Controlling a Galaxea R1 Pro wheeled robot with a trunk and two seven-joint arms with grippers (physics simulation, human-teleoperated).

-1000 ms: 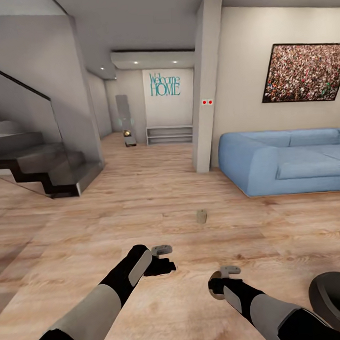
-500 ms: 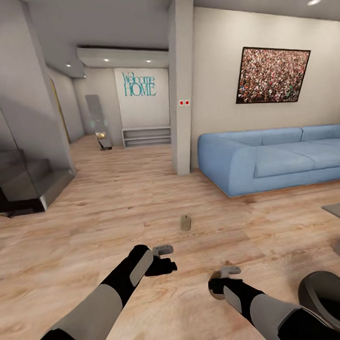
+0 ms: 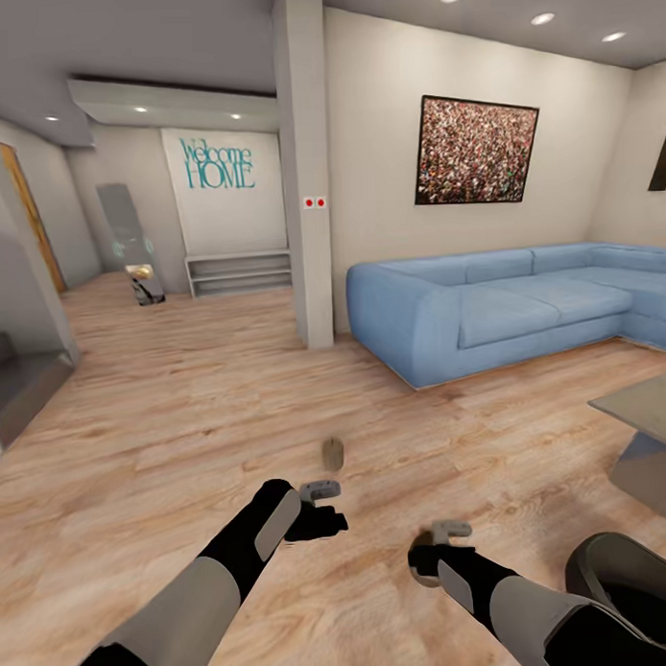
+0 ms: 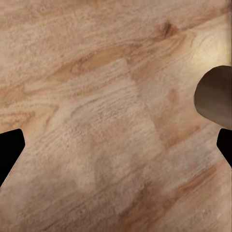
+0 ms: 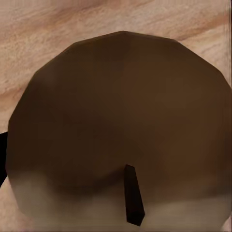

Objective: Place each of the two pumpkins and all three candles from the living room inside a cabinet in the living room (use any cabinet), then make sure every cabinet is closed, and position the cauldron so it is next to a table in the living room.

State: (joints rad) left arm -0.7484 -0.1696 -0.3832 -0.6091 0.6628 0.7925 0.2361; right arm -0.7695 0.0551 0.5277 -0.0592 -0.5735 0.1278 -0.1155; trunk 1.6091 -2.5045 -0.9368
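**Candle at each gripper, cauldron and table to the right**

The right gripper holds a candle between its jaws (wick visible, the candle's top facing the wrist camera). The left gripper hangs over the wood floor, jaws spread wide and holding nothing. A second candle stands just ahead of the left jaws. The cauldron sits right of the right jaws; the table lies beyond it, near the blue sofa.
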